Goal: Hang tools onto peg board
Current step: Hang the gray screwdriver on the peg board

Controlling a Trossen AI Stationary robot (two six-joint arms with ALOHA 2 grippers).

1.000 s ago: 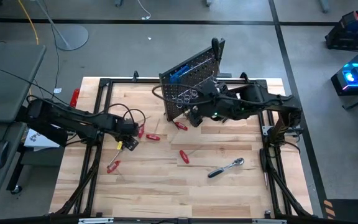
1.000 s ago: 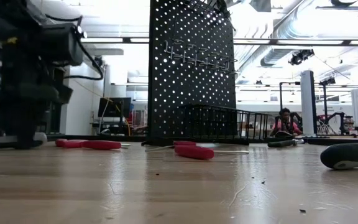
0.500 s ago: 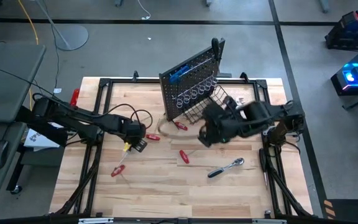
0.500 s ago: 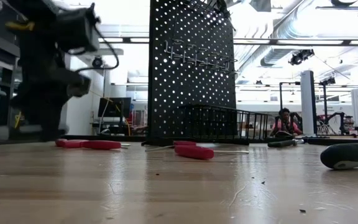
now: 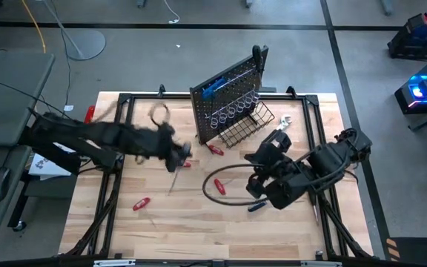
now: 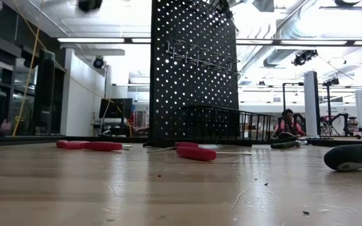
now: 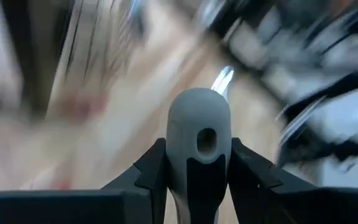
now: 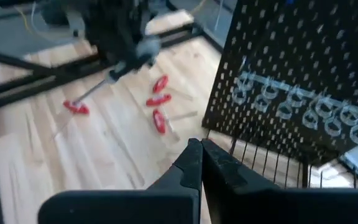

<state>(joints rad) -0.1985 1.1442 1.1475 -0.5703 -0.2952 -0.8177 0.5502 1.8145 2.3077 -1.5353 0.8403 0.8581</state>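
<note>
The peg board [image 5: 224, 96] stands upright at the table's far middle, with a wire basket [image 5: 247, 126] at its foot and a blue key [image 5: 212, 87] hanging on it. My left gripper [image 5: 176, 152] hangs in the air left of the board, shut on a grey-handled screwdriver [image 8: 114, 71]. My right gripper [image 8: 201, 152] is shut with nothing in it, right of and nearer than the board. Red-handled screwdrivers [image 5: 141, 202] [image 5: 215, 149] [image 5: 219, 187] lie flat on the wood. A silver wrench [image 5: 286, 120] lies beside the basket. My left gripper pinches the screwdriver's grey handle [image 7: 199, 168] between its two fingers, which lie across it. The handle's rounded butt end [image 7: 199, 118], with a hole in it, sticks out past the fingers. The shaft [image 8: 95, 88] slants down toward the table, and the tool hangs clear of it.
A black cable loop [image 5: 221, 182] lies by my right arm, which covers most of a ratchet [image 5: 254, 206]. A dark tool handle [image 6: 354, 157] lies near the front at the right. Bare wood lies toward the near edge. A person [image 6: 288, 122] sits far behind the table.
My left gripper has risen off the table and gone toward the peg board, tipping up from pointing down, with the grey-handled screwdriver lifted clear. My right gripper, still shut, has swung away from the board toward the near right.
</note>
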